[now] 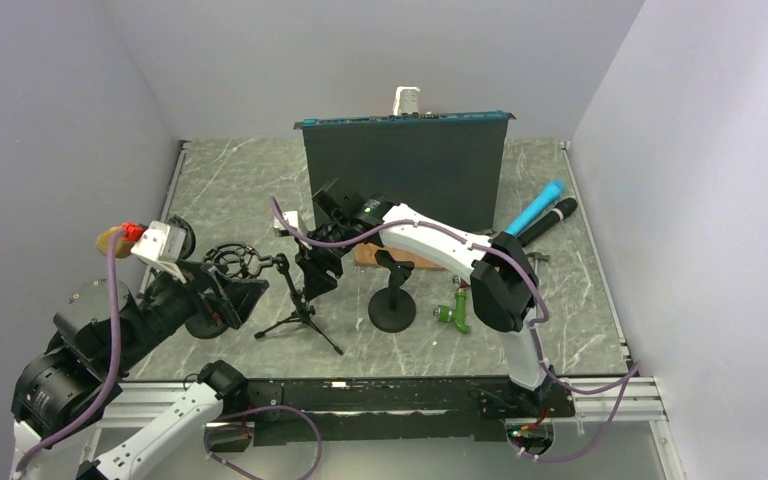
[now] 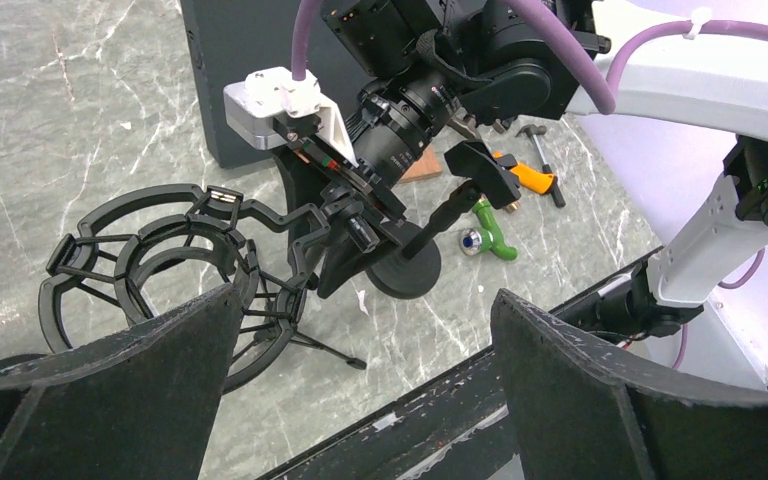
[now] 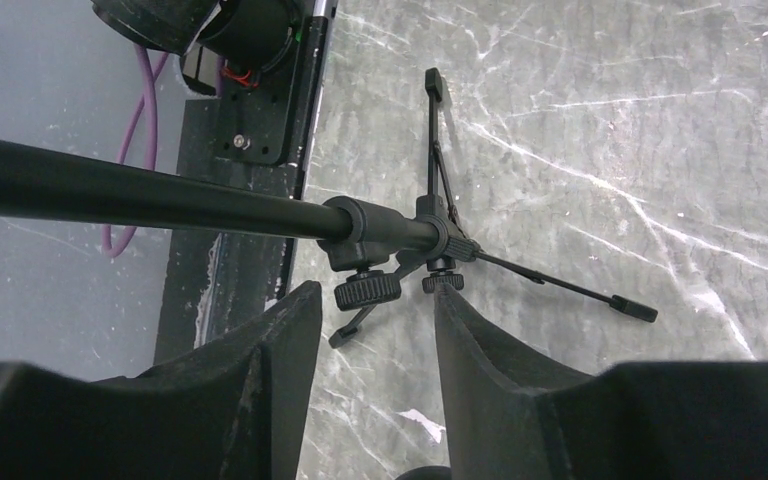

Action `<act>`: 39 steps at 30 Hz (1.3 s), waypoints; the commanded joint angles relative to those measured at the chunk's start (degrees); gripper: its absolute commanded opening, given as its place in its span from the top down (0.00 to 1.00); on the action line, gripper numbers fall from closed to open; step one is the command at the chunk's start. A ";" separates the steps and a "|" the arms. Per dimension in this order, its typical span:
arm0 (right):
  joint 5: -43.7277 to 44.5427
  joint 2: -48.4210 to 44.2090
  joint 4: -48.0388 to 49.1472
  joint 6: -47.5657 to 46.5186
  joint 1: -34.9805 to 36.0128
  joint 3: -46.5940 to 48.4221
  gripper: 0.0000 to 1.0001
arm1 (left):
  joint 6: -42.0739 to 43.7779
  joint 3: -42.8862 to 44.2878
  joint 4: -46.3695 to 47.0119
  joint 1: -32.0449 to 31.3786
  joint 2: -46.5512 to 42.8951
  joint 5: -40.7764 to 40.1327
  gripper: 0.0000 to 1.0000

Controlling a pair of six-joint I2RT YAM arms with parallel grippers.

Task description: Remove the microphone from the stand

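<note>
Right wrist: right tool [image 3: 372,300] parted near stand pole [image 3: 160,198]

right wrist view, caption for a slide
Open right gripper poised at the tripod stand's collar, legs splayed on the marble table

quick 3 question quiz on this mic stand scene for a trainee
1. True or false: the left gripper is shut.
2. The right gripper is beside the pole of: A) the tripod stand B) a lamp C) a music stand
3. Fill in: next to the black microphone lies a ____ one.

Key: 1 false; 2 A; 3 blue
</note>
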 commanded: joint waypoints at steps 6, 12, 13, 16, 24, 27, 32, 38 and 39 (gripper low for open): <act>-2.25 0.57 0.88 -2.63 0.91 2.10 0.60 | -0.92 -0.60 2.45 0.04 -0.35 0.86 0.02; -1.25 0.68 2.16 -2.60 1.62 1.72 0.68 | -0.99 -0.75 2.20 0.07 -0.71 0.86 0.02; -0.61 0.61 2.26 -2.94 1.88 1.58 0.73 | -1.04 -0.73 2.12 0.03 -0.74 0.86 0.02; 1.50 -0.66 3.99 -3.28 2.41 -0.59 0.86 | -1.08 -0.84 1.91 0.04 -1.06 0.84 0.02; 12.94 -6.33 12.66 -4.36 3.96 -9.84 1.00 | -0.91 -2.43 0.62 0.03 -2.27 -4.59 0.07; 17.29 -8.29 16.78 -4.38 4.80 -13.76 1.00 | -0.95 -3.15 0.52 0.03 -2.63 -5.68 0.09; 24.53 -11.28 23.03 -4.74 6.56 -19.92 1.00 | -1.29 -4.34 0.69 0.08 -3.51 -7.01 0.12; 27.35 -11.99 26.87 -4.83 8.08 -22.65 1.00 | -1.53 -4.50 1.00 0.03 -4.82 -8.65 0.13; 26.31 -11.81 27.14 -4.39 8.08 -22.78 1.00 | -1.52 -4.40 1.05 0.04 -4.95 -8.87 0.13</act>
